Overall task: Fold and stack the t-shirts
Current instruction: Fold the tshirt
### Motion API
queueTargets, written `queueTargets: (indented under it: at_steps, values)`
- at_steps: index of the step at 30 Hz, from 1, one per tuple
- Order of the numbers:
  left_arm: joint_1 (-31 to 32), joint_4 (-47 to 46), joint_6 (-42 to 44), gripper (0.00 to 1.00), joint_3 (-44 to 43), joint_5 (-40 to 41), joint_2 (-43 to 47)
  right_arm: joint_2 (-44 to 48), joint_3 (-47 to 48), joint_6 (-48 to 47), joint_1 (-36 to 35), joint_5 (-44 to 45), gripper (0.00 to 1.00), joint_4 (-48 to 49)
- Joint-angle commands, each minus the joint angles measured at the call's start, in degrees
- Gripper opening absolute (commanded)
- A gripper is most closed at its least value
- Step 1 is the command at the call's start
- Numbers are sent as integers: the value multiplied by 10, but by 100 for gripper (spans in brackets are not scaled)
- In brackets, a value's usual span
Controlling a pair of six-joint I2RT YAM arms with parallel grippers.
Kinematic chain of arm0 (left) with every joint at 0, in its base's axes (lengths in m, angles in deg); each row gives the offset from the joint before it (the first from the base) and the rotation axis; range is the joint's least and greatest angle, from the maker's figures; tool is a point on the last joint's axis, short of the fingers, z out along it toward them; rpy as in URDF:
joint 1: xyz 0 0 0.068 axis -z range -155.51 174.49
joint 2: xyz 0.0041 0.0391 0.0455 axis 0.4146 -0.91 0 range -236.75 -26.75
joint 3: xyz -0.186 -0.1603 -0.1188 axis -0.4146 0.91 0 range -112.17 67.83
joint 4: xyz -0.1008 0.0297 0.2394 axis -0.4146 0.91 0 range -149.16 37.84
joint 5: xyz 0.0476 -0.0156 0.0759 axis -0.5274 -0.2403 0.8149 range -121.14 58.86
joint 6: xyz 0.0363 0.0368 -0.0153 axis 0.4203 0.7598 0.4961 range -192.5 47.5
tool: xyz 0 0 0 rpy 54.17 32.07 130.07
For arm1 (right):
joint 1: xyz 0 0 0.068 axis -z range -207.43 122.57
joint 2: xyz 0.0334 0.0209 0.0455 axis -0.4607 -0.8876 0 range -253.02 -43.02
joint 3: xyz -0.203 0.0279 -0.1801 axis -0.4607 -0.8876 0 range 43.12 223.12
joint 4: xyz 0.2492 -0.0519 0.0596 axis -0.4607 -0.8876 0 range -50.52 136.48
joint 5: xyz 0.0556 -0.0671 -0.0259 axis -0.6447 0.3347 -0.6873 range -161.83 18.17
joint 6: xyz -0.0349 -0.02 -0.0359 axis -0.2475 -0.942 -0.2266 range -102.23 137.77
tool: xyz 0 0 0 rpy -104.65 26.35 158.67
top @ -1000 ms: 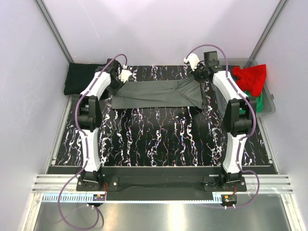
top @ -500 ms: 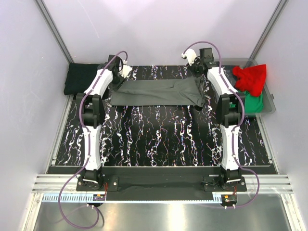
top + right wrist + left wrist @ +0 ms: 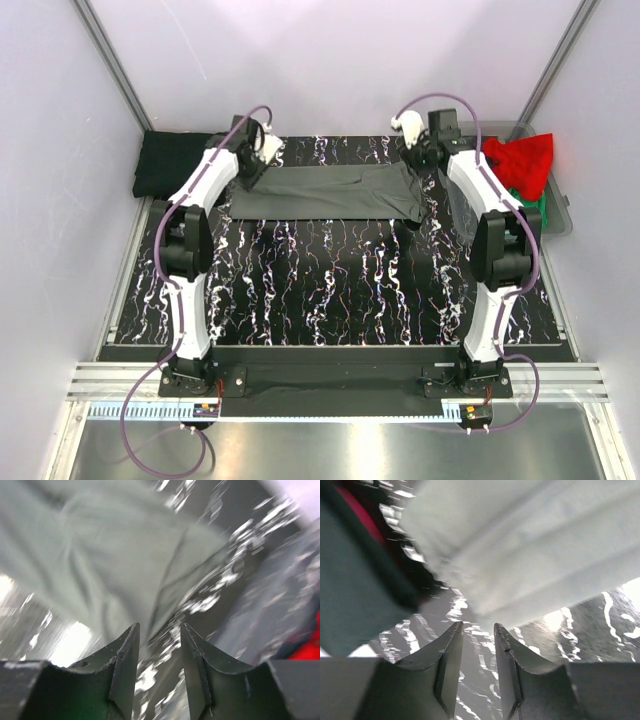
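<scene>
The dark grey t-shirt [image 3: 330, 192] lies flat as a wide folded strip at the far middle of the table. My left gripper [image 3: 252, 163] hovers just off its far left corner, jaws open, nothing between them. In the left wrist view the left gripper [image 3: 478, 627] stands over bare table with the grey cloth [image 3: 530, 545] just ahead. My right gripper [image 3: 420, 158] hangs at the far right corner, also open and empty. The right wrist view shows the right gripper [image 3: 160, 627] with the shirt's edge [image 3: 100, 555] beyond its tips. A black t-shirt [image 3: 170, 165] lies far left. Red [image 3: 520, 160] and green [image 3: 536, 212] t-shirts sit in the bin.
The clear grey plastic bin [image 3: 560, 222] stands at the far right edge, close beside my right arm; its wall [image 3: 280, 595] shows in the right wrist view. The marbled black table [image 3: 330, 290] stretches toward the arm bases. Walls close in the back and both sides.
Both grippers have opened and let go of the grey shirt's far corners. The bunched right end is still creased, and both grippers have drawn slightly back from the cloth.
</scene>
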State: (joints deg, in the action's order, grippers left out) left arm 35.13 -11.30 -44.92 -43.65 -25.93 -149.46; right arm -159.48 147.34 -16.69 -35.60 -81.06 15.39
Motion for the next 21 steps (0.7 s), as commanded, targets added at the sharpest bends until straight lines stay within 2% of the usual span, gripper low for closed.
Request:
queueTargets:
  at_steps: [1, 6, 21]
  values:
    - [-5, -3, -1, 35, 46, -7, -4, 30, -64, 15, 4, -29, 45, -45]
    - [-19, -4, -1, 33, 64, -5, -24, 14, -68, 23, 5, -31, 46, -106]
    - [-28, -3, -1, 33, 38, 1, -61, -33, -50, 29, 7, 4, 47, -157]
